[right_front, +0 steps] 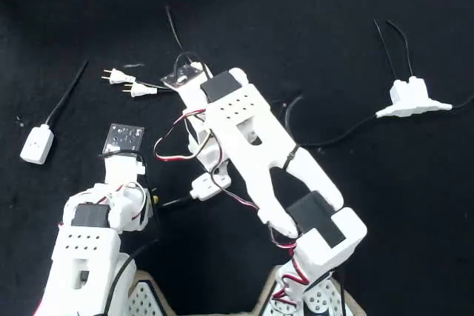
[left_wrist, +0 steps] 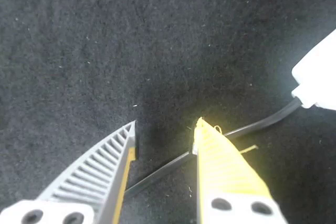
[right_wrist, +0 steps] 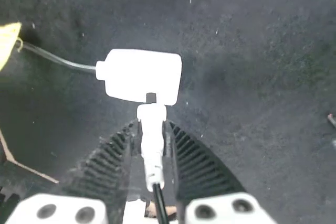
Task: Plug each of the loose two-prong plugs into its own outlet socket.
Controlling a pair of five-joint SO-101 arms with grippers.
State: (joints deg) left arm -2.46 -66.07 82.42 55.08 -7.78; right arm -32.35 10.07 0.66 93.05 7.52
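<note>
Plug (right_wrist: 153, 145) clamped in right end effector (right_wrist: 152, 125)

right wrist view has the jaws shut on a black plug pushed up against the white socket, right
Not quite. The plug is white, not black. The right wrist view shows the jaws shut on it, above the white socket.

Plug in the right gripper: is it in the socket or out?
Out: the plug is above the white socket, with the right gripper shut on it.
</note>
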